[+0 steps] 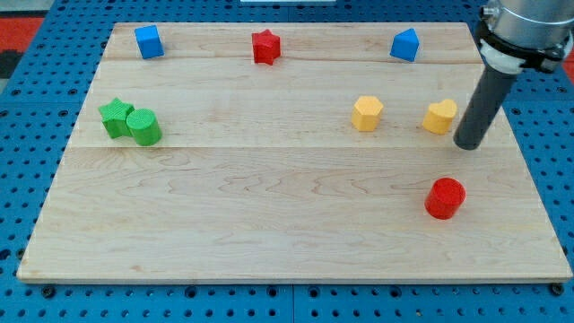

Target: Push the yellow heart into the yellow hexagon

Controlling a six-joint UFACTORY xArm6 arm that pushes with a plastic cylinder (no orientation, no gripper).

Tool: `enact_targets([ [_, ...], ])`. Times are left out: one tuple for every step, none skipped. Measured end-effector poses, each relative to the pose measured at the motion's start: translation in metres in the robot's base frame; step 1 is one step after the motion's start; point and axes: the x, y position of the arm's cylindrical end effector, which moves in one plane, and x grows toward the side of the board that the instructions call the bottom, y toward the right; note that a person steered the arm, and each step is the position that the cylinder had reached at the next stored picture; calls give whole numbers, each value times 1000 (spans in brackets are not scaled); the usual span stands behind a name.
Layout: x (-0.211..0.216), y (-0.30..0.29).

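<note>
The yellow heart (439, 117) lies on the wooden board (269, 206) at the view's right. The yellow hexagon (367, 114) lies to its left, with a gap of bare board between them. My tip (467, 144) is just right of the heart and slightly below it, very close to it; whether it touches the heart I cannot tell. The dark rod rises from the tip toward the view's top right.
A red cylinder (445, 198) lies below the tip. A blue block (405, 45), a red star (265, 47) and a blue triangle (149, 41) line the top edge. A green star (115, 117) touches a green cylinder (143, 126) at the left.
</note>
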Motion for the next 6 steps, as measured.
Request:
enact_targets([
  [-43, 18],
  [-55, -40],
  [-50, -82],
  [-67, -39],
  [-126, 18],
  [-169, 18],
])
